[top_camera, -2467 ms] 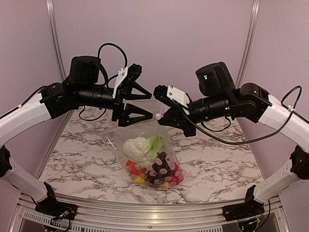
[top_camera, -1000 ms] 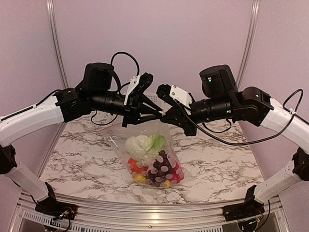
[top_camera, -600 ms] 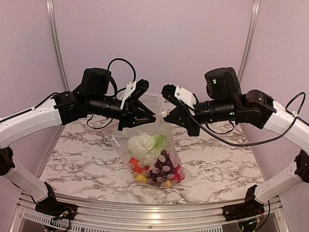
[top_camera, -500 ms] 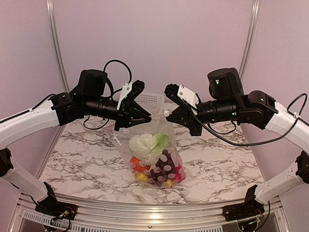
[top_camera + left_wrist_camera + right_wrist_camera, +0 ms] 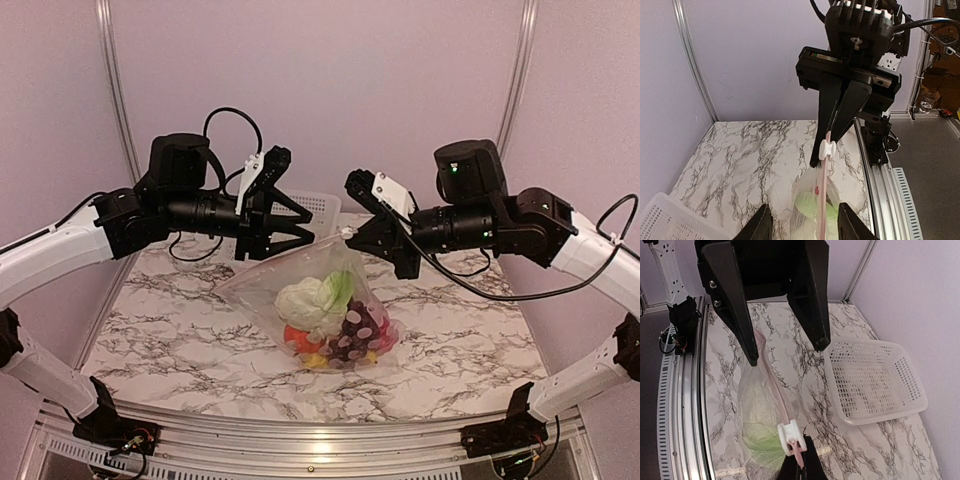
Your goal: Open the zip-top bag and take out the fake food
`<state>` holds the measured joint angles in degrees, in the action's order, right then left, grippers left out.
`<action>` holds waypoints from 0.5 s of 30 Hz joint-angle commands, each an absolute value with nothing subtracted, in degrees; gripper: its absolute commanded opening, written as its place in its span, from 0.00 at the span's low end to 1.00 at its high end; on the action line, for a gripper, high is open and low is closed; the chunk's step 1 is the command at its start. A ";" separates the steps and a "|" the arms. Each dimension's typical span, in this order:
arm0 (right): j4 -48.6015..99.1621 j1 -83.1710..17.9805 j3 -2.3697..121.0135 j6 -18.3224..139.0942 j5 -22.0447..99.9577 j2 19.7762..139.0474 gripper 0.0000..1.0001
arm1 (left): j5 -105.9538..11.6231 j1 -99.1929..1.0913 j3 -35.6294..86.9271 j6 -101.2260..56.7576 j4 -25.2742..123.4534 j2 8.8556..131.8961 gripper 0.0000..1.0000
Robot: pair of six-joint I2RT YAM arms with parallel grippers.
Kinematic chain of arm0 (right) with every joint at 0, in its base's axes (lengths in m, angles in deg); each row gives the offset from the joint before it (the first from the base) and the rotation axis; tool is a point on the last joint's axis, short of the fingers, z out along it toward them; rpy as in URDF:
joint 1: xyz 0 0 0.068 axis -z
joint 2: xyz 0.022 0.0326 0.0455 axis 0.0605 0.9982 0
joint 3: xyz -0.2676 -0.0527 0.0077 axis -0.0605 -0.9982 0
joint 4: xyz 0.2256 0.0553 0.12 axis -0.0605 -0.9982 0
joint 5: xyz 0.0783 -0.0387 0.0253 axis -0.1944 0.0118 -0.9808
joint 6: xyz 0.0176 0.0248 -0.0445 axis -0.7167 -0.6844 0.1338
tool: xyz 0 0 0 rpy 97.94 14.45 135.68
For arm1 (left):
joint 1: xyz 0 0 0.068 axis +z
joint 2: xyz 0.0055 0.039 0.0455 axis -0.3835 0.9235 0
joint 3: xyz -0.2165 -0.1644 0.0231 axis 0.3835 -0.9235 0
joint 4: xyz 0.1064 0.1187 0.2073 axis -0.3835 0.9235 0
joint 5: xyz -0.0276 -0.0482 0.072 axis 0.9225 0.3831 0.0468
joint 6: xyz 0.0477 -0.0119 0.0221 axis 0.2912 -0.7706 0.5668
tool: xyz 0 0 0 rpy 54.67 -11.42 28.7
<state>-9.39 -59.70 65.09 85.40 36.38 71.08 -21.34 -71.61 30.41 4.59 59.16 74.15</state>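
While the right end effector [image 5: 349,238] pinched the bag [image 5: 290,285] by its zip strip [image 5: 822,200] at the slider [image 5: 790,434], food [image 5: 335,325] low on the desk [image 5: 170,345], the left end effector [image 5: 308,228] sat part open astride that strip, so unzipping looked underway and left likely needed to clamp before any pull.

top: high rear, downward, wide
left wrist: faces right gripper [image 5: 826,150], close
right wrist: faces left gripper [image 5: 787,352], close
shared: bag [image 5: 268,290]
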 commanded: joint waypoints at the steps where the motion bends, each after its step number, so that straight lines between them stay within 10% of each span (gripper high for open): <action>1: -4.73 -59.21 67.04 84.82 35.09 71.27 0.00 | -19.54 -73.65 33.74 3.03 54.13 77.15 0.47; 15: -4.59 -59.28 67.71 85.50 34.73 72.42 0.00 | -17.63 -76.96 37.06 1.07 48.69 82.32 0.34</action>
